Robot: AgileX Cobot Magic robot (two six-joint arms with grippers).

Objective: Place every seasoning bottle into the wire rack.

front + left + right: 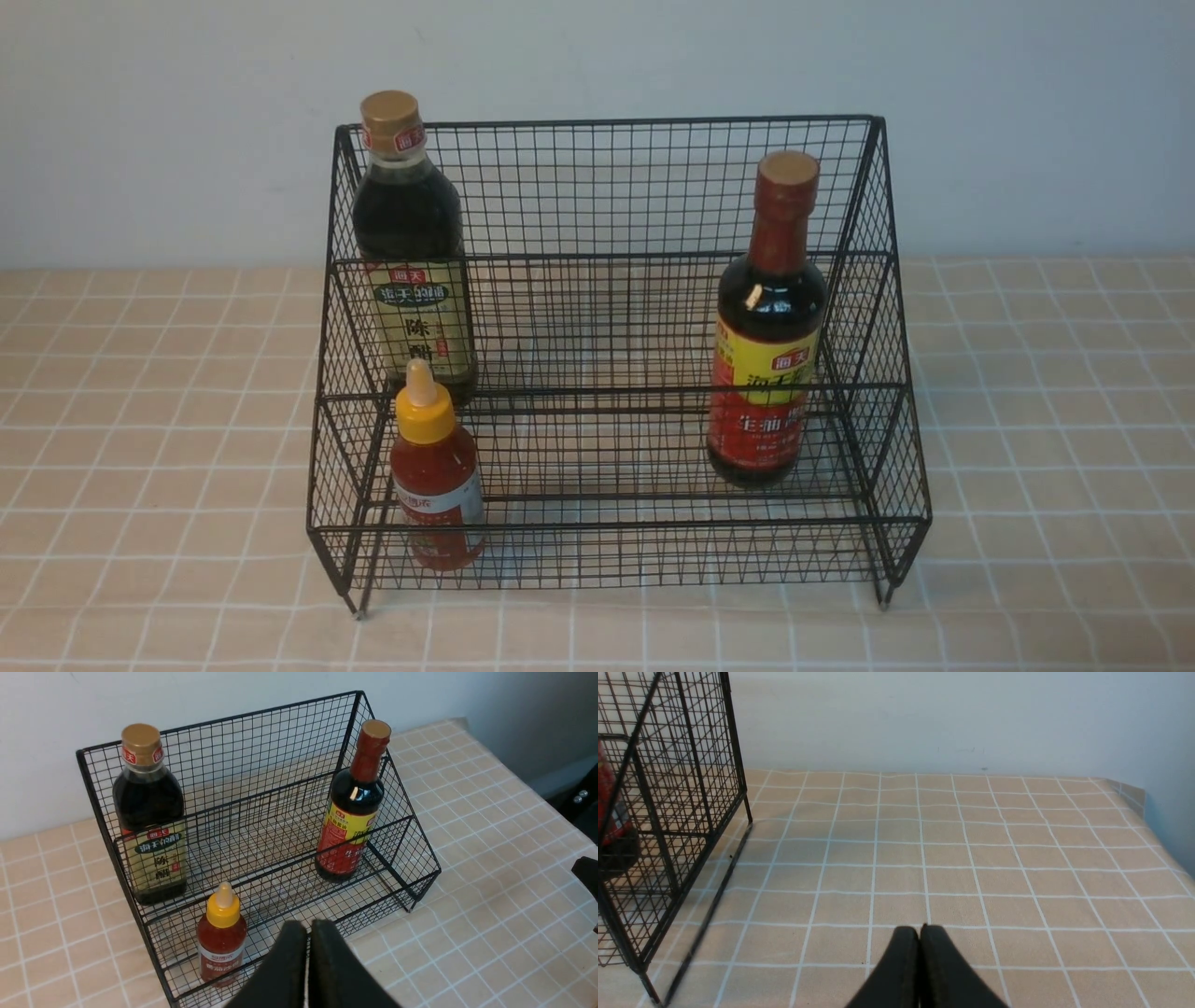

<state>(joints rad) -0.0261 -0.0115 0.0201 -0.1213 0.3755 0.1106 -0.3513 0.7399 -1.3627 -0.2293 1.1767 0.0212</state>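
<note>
Front view: large black wire-mesh rack (616, 373) with two stepped tiers, sloped sides and tall back stands on a beige tablecloth (1046, 467) printed with a white grid, close to a pale wall (597, 56); all three seasoning bottles are inside the rack, all upright; tall dark glass bottle with gold cap and beige label (413, 252) sits on the rack's upper tier at its left end, against the left side; small red plastic bottle with yellow nozzle cap (436, 476) stands on the lower tier at the left end, just in front of and below the tall one; dark bottle with red neck and red-yellow label (769, 327) stands near the rack's right side, base behind the middle rail; which tier it rests on is hard to tell; middle of the rack holds nothing; neither arm shows in this view.

Left wrist view: left gripper (308, 926), black fingers pressed together, holding nothing, hovers just outside the rack's front rail, near the small red bottle; no contact with rack or bottles.

Right wrist view: right gripper (920, 929), black fingers closed tight, holding nothing, over the cloth well apart from the rack's right side; rack edge and a sliver of red label visible through the mesh.
</note>
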